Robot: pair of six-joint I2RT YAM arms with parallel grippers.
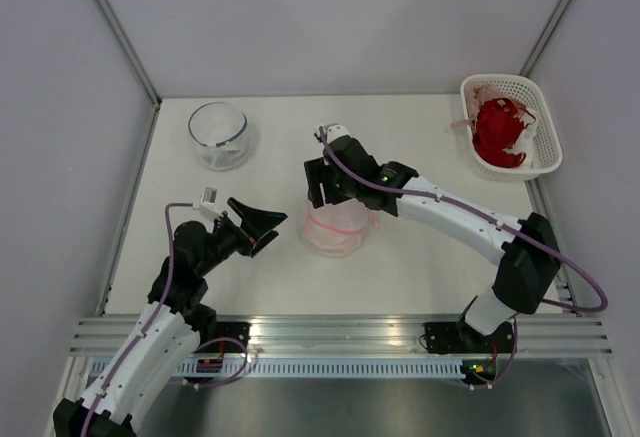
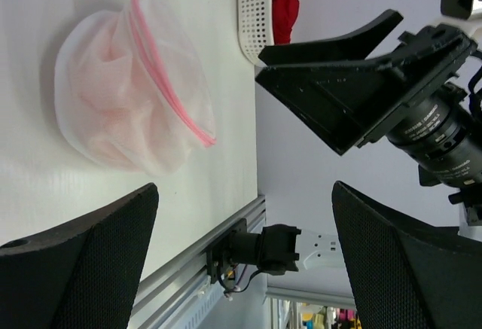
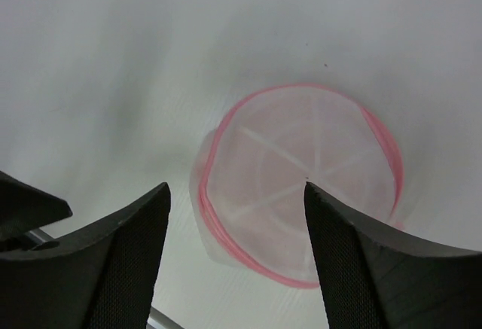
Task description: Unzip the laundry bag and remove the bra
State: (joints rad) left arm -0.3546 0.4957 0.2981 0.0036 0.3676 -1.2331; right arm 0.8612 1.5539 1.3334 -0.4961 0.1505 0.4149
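The laundry bag is a round white mesh pod with a pink rim, lying on the table's middle. It also shows in the left wrist view and in the right wrist view. Pale pink fabric, the bra, shows faintly through the mesh. My right gripper hangs open just above the pod's far edge, holding nothing. My left gripper is open and empty, a little left of the pod.
A second mesh laundry bag stands at the back left. A white lattice basket with a red garment stands at the back right. The table's aluminium front rail runs along the near edge.
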